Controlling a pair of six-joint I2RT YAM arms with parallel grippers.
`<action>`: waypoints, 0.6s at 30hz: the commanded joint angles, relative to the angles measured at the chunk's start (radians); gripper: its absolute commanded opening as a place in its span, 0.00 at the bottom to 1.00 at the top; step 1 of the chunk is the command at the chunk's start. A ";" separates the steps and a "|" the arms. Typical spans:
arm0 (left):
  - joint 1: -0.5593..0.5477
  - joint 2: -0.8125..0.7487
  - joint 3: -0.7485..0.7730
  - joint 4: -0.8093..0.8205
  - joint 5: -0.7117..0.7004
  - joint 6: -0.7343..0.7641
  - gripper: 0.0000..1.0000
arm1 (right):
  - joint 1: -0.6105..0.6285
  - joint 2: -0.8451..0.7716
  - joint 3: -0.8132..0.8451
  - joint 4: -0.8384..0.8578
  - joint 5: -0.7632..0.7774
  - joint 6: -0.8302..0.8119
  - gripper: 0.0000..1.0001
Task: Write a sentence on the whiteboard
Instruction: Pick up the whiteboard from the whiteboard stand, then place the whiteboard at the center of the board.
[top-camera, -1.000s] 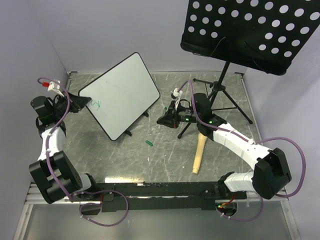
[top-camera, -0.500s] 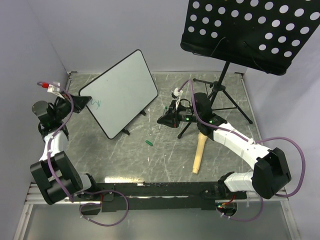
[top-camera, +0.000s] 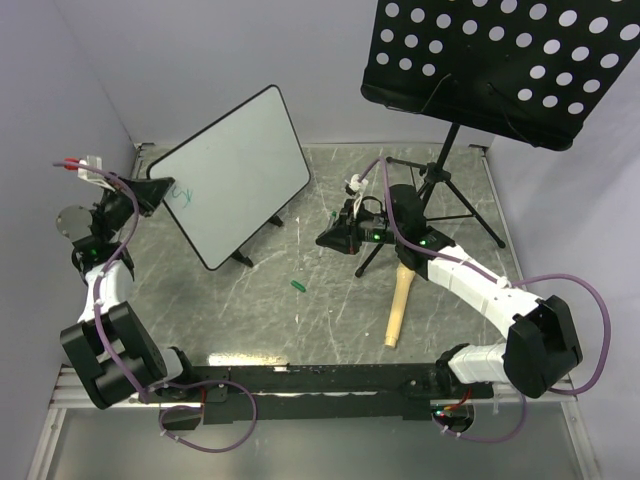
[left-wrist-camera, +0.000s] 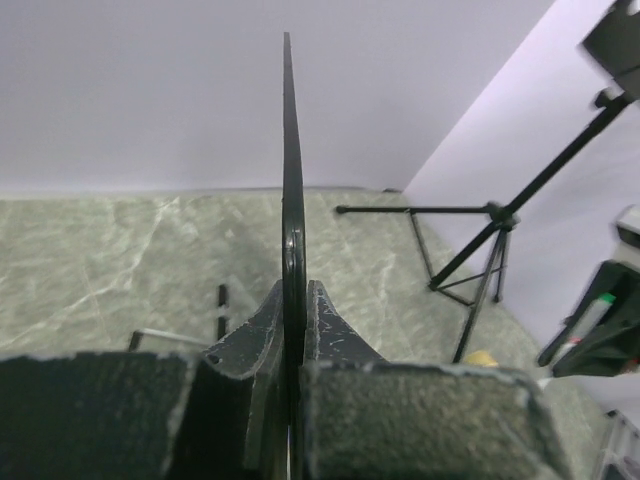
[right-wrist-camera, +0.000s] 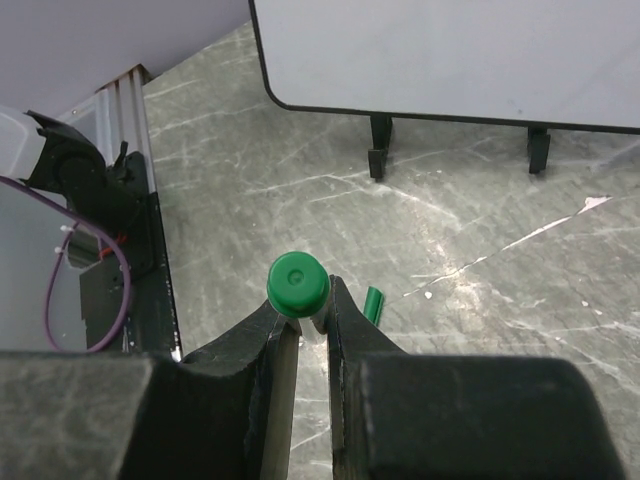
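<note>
My left hand (top-camera: 150, 192) is clamped on the left edge of the whiteboard (top-camera: 238, 175), upper left of frame, teal scribble (top-camera: 183, 198) right beside it. My right hand (top-camera: 326, 240) pinches a green marker (right-wrist-camera: 298, 281) mid-frame, a stretch of bench (top-camera: 300, 322) between.

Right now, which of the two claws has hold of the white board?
The left claw: it pinches the whiteboard by its edge. The right claw is shut on a green-ended marker instead, apart from the board.
</note>
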 joint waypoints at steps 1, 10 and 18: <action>-0.001 -0.016 0.076 0.354 -0.044 -0.251 0.01 | -0.016 -0.024 0.031 0.038 -0.024 -0.001 0.00; -0.065 -0.155 -0.028 0.100 -0.098 -0.132 0.01 | -0.036 -0.084 0.038 0.022 -0.049 -0.006 0.00; -0.125 -0.211 -0.215 0.120 -0.178 -0.098 0.01 | -0.043 -0.089 0.035 0.024 -0.073 0.005 0.00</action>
